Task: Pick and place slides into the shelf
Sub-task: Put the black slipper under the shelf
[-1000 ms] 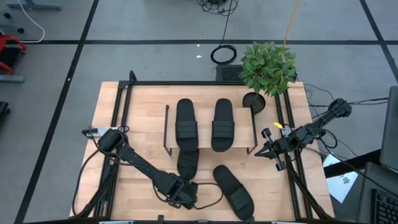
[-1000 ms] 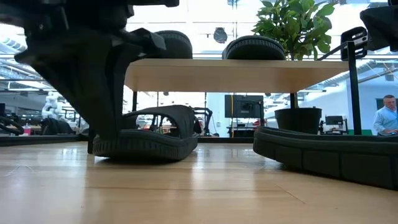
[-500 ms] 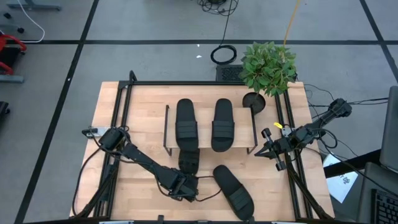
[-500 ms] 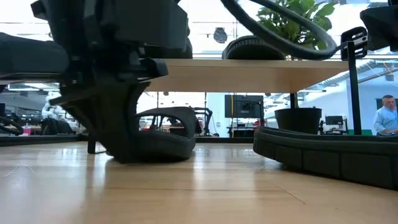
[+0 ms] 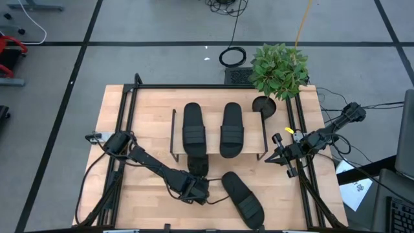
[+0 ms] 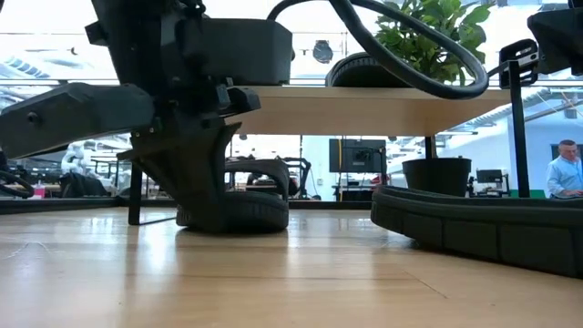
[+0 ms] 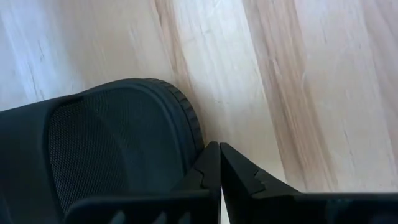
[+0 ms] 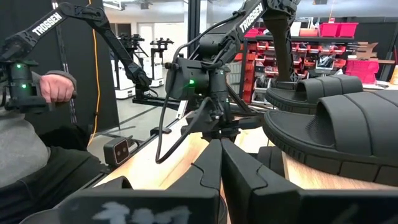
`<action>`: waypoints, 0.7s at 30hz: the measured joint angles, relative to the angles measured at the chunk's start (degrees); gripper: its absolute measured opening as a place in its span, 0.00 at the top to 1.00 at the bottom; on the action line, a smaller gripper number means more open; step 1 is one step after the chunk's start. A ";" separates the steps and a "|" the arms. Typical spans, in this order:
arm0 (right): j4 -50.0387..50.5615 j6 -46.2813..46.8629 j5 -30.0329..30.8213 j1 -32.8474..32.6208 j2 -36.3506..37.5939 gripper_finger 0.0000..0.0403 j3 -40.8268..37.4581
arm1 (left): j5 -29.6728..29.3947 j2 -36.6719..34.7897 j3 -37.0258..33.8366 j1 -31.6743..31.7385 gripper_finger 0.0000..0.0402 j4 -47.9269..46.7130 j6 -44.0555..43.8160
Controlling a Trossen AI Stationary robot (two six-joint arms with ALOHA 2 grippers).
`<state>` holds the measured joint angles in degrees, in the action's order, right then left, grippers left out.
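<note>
Wooden tabletop (image 5: 145,123), matte black ribbed slides (image 5: 240,196), left end effector (image 7: 219,163) fingers together beside one toe, right end effector (image 8: 221,163) closed.

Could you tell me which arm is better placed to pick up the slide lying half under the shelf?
Probably left: its gripper is at that slide's toe, while the right gripper waits beyond the shelf's end.

Left hand (image 5: 196,189) hides slide (image 5: 197,166) toe

A wooden table (image 5: 142,116) carries a low shelf (image 5: 212,154) at its middle, two slides (image 5: 194,129) on top. Two more slides (image 5: 242,196) lie nearer. A potted plant (image 5: 278,70) stands far right.
</note>
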<state>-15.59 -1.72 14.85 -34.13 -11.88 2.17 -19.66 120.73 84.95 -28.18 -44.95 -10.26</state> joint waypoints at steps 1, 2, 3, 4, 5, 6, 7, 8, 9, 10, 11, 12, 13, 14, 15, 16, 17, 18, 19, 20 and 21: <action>0.00 0.00 0.02 0.00 0.02 1.00 0.00 | 0.00 0.00 0.00 0.00 1.00 0.00 0.13; 0.00 0.00 0.01 0.00 0.00 1.00 0.02 | 0.02 0.00 0.00 0.00 1.00 0.00 0.32; 0.00 0.00 0.00 0.00 0.00 1.00 0.02 | 0.08 0.00 0.00 -0.09 1.00 0.00 0.81; 0.00 0.00 0.00 0.02 0.00 1.00 0.02 | 0.37 0.00 0.00 -0.29 1.00 -0.04 1.63; 0.00 0.00 0.00 0.00 0.00 1.00 0.01 | 1.11 0.00 0.00 -0.48 1.00 -0.02 2.76; 0.00 0.00 0.00 0.00 0.01 1.00 0.01 | 1.71 -0.13 -0.01 -0.89 1.00 -0.14 4.06; 0.00 0.00 0.00 0.00 0.00 1.00 0.02 | 2.40 -0.27 -0.02 -1.33 1.00 -0.29 5.35; 0.00 0.00 0.00 0.00 0.00 1.00 0.02 | 3.47 -0.35 0.19 -1.74 1.00 -0.54 6.63; 0.00 0.00 -0.03 0.02 0.02 1.00 0.00 | 3.93 -0.41 0.79 -2.19 1.00 -1.27 7.69; 0.00 0.00 -0.09 0.00 0.00 1.00 0.02 | 4.27 -0.62 1.43 -2.71 1.00 -1.96 8.51; 0.00 0.00 -0.13 0.01 0.00 1.00 0.02 | 4.34 -0.96 2.11 -3.18 1.00 -3.00 9.24; 0.00 0.00 -0.14 0.01 0.00 1.00 0.01 | 4.29 -1.22 2.99 -3.59 1.00 -4.24 9.95; 0.02 0.00 -0.15 0.01 -0.02 1.00 0.02 | 4.20 -1.42 4.00 -4.09 1.00 -5.45 10.54; 0.02 0.00 -0.15 0.02 -0.02 1.00 0.02 | 3.86 -1.80 4.81 -4.63 1.00 -6.73 11.27; 0.02 0.00 -0.15 0.02 -0.02 1.00 0.02 | 2.99 -2.27 5.42 -5.30 1.00 -8.50 12.02; 0.02 0.00 -0.15 0.00 -0.09 1.00 0.02 | 2.27 -2.72 5.91 -5.94 1.00 -9.77 13.03; 0.02 0.00 -0.15 0.00 -0.15 1.00 0.02 | 1.71 -3.36 6.42 -6.73 1.00 -10.22 14.45; 0.12 -0.01 -0.15 0.01 -0.18 1.00 0.01 | 1.01 -4.36 6.56 -7.59 1.00 -9.61 16.05; 0.10 -0.19 -0.15 0.01 -0.25 1.00 0.01 | 0.35 -5.49 6.56 -8.41 1.00 -9.30 17.49; 0.02 -0.48 -0.15 0.00 -0.40 1.00 0.01 | -0.08 -6.65 6.60 -8.97 1.00 -9.11 18.90; 0.21 -0.55 -0.17 0.00 -0.47 1.00 0.00 | -0.57 -7.98 6.60 -9.43 1.00 -8.53 20.46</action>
<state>-15.39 -2.27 14.68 -34.13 -12.35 2.17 -20.24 112.75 91.55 -37.61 -53.48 10.20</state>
